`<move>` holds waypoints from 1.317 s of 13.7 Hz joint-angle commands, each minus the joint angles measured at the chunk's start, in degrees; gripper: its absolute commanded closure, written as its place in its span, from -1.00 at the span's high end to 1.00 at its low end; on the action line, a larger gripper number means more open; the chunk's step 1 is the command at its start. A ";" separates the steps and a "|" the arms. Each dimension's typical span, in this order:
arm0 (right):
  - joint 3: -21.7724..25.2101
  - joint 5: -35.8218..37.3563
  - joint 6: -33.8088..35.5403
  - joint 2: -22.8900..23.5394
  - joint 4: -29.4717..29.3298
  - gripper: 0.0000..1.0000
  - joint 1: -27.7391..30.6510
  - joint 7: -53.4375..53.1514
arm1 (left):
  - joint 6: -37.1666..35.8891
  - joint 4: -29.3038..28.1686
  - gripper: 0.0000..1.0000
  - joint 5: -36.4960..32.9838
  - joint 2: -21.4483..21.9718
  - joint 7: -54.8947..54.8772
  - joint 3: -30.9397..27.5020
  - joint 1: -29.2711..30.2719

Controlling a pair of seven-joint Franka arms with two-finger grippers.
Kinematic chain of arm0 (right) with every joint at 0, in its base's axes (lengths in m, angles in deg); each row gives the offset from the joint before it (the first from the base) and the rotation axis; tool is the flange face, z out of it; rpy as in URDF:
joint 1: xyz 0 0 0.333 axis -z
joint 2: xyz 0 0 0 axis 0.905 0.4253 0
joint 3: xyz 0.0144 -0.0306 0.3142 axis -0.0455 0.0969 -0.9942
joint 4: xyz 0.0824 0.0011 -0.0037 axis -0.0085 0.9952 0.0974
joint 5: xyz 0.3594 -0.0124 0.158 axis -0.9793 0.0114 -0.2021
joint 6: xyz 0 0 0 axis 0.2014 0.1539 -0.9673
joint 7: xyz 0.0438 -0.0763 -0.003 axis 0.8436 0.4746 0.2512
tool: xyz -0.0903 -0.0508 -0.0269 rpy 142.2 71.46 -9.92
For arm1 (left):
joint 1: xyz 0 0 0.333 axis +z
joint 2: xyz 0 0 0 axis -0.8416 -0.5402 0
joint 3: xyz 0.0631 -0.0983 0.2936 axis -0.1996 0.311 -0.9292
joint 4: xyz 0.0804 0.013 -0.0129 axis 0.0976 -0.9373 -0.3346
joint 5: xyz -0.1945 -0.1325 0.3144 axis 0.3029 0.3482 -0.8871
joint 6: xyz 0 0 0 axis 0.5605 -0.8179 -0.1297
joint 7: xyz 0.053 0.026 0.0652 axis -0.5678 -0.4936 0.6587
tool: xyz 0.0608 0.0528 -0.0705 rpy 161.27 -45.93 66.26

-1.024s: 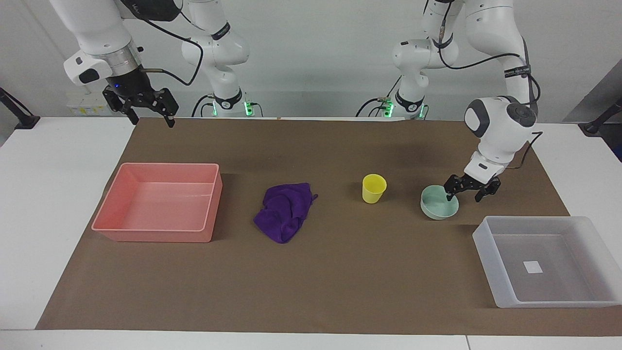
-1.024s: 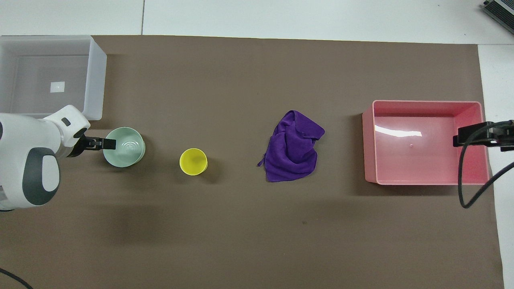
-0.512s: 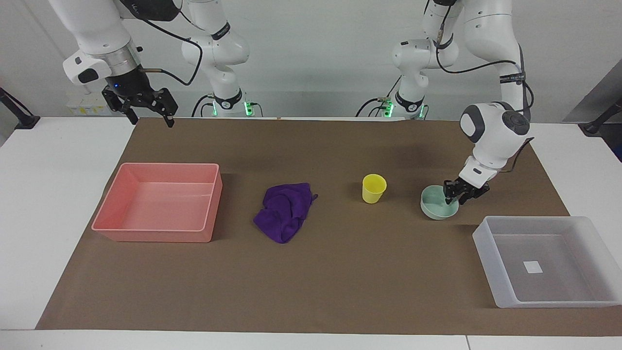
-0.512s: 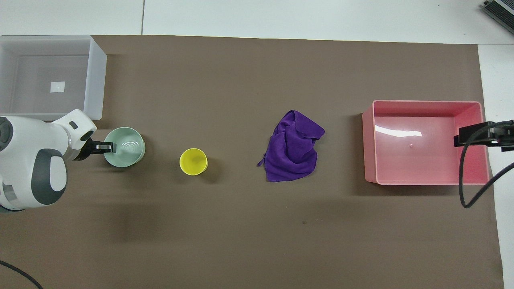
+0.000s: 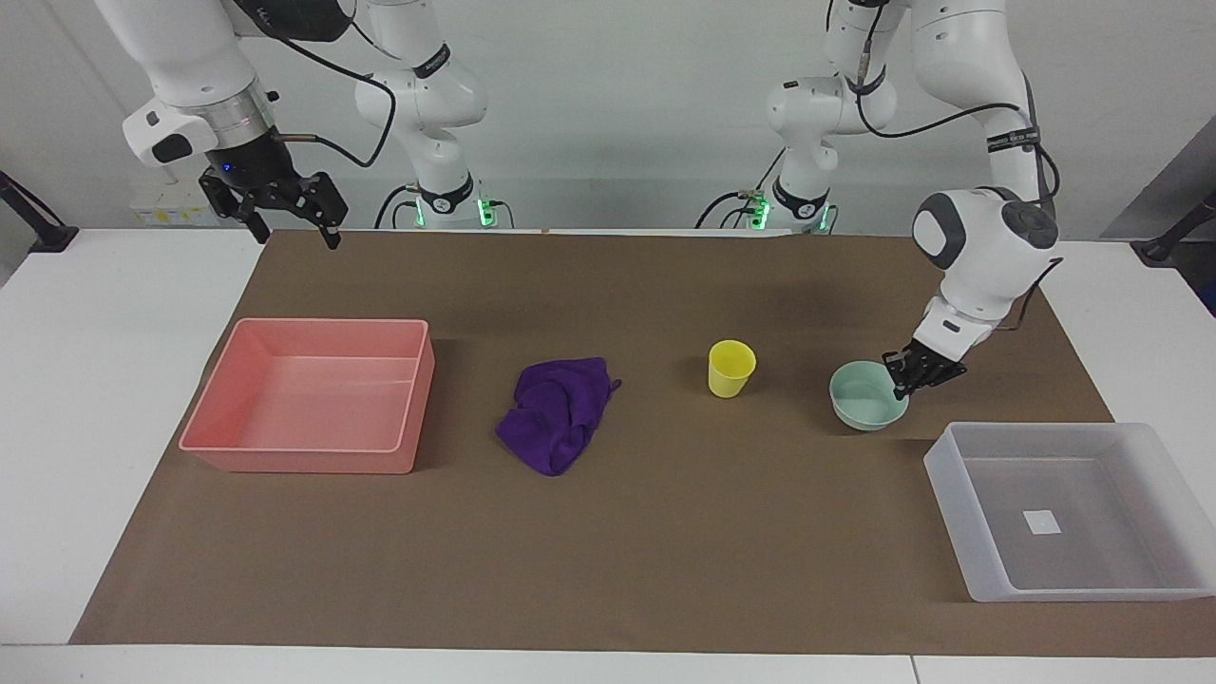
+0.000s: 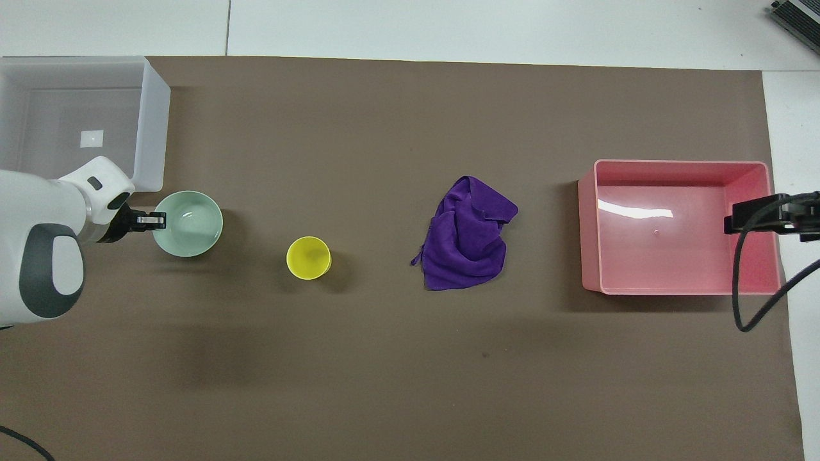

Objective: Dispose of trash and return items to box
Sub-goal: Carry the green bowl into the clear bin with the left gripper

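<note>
My left gripper (image 5: 902,380) is shut on the rim of the mint-green bowl (image 5: 866,396) and holds it on the brown mat, beside the box. The gripper (image 6: 154,221) and the bowl (image 6: 188,223) also show in the overhead view. The yellow cup (image 5: 731,368) stands upright on the mat beside the bowl. The purple cloth (image 5: 556,412) lies bunched at mid-table. The translucent box (image 5: 959,475) with a white sticker sits at the left arm's end, with nothing in it. My right gripper (image 5: 296,233) waits open and high at the right arm's end.
A pink tray (image 5: 304,461) with nothing in it stands at the right arm's end, beside the cloth. The brown mat (image 5: 608,570) covers most of the white table. The right arm's black cable (image 6: 743,282) hangs over the pink tray's end.
My left gripper closed on the bowl's rim. It has then moved the bowl a little toward the box. The right arm has not moved.
</note>
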 commanded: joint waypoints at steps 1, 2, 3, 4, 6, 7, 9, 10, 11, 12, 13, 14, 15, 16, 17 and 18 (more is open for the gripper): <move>-0.14 -0.23 -0.26 -1.51 1.69 1.00 0.75 1.13 | -8.97 9.95 -1.00 0.62 -0.37 -0.56 -0.07 2.23; -0.14 -0.22 -0.44 -1.60 1.69 1.00 0.84 1.30 | -11.00 13.81 -1.00 0.62 -1.59 -0.56 -0.07 3.46; -0.14 -0.22 -0.79 -1.60 1.69 1.00 0.84 1.48 | -12.41 17.16 -1.00 0.62 -3.08 -0.56 -0.07 4.52; -0.14 -0.22 -0.79 -1.60 1.77 1.00 0.84 1.48 | -11.90 19.37 -1.00 0.53 -4.23 -0.47 -0.07 5.40; -0.14 -0.22 -0.88 -1.60 1.95 1.00 0.84 1.39 | -11.02 24.02 -1.00 0.01 -6.51 -0.30 -0.15 6.19; -0.22 -0.66 -1.05 -1.77 2.47 1.00 0.84 1.65 | -10.76 26.13 -1.00 -0.17 -7.83 -0.38 -0.16 7.07; -0.23 -1.28 -2.19 -2.47 4.14 1.00 0.32 1.65 | -10.23 29.39 -1.00 -0.26 -10.82 -0.30 -0.16 8.91; -0.57 -1.19 -3.24 -2.74 5.10 1.00 -0.04 1.66 | -11.01 33.15 -1.00 -0.35 -13.44 -0.30 -0.16 9.79; -0.75 -1.19 -4.73 -3.00 5.98 1.00 -0.13 1.66 | -11.54 37.28 -1.00 -1.13 -16.51 -0.30 -0.16 10.93; -0.84 -1.19 -7.01 -3.00 7.21 1.00 -0.13 1.66 | -12.42 41.67 -1.00 -1.40 -19.76 -0.30 -0.07 11.46; -0.84 -1.19 -10.16 -3.00 8.79 1.00 -0.83 1.57 | -13.82 46.06 -1.00 -1.49 -23.19 -0.30 -0.07 11.73; -0.84 -1.19 -12.80 -2.83 10.28 1.00 -2.75 1.48 | -14.87 50.37 -1.00 -1.49 -26.62 -0.21 -0.24 11.91; -0.84 -1.19 -14.40 -2.57 11.34 1.00 -3.72 0.96 | -14.97 52.94 -1.00 -1.49 -29.78 -0.21 0.10 13.04; -0.84 -1.19 -16.41 -1.78 12.14 1.00 -5.30 0.34 | -14.19 54.53 -1.00 -1.49 -31.90 -0.21 0.46 13.92; -0.84 -1.19 -18.61 -0.38 12.32 1.00 -6.45 -0.45 | -13.49 55.33 -1.00 -1.40 -33.49 -0.30 0.37 14.10; -0.84 -1.19 -20.81 0.94 12.32 1.00 -6.81 -0.54 | -12.26 55.60 -1.00 -1.40 -34.81 -0.30 0.37 14.11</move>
